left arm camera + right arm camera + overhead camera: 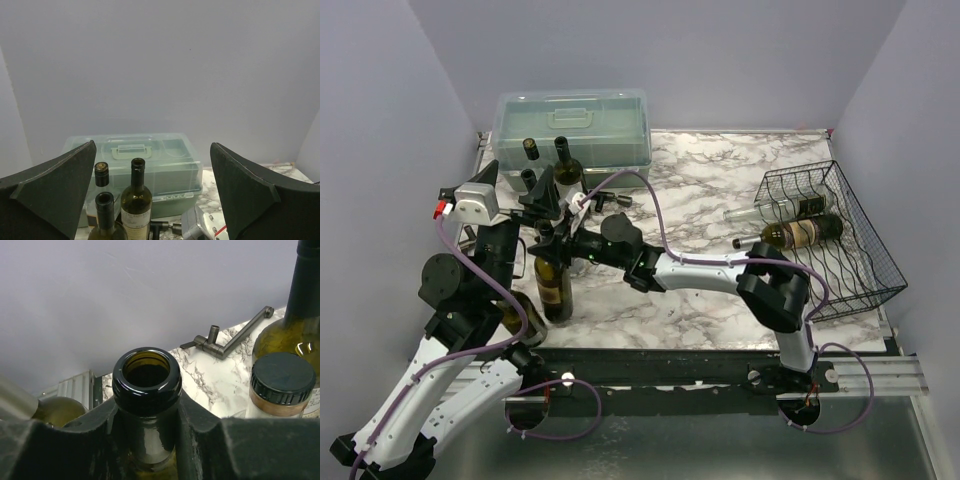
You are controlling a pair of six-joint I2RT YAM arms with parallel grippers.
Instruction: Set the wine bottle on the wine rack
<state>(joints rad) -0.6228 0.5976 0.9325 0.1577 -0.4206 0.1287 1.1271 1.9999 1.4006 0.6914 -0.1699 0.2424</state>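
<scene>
My right gripper (146, 432) is clamped on the neck of one dark wine bottle (146, 396), which stands upright with its open mouth just above my fingers (200, 427). Just right of these jaws sits one black-capped jar (281, 380). My left gripper (152, 147) hovers with its jaws spread wide, holding nothing. Beyond them stand three upright bottles (136, 202) in front of one grey-green box (170, 165). Well off to the right of both pairs, the wine rack (865, 255) cradles two lying bottles: one clear bottle (765, 211) and one brown bottle (802, 233).
</scene>
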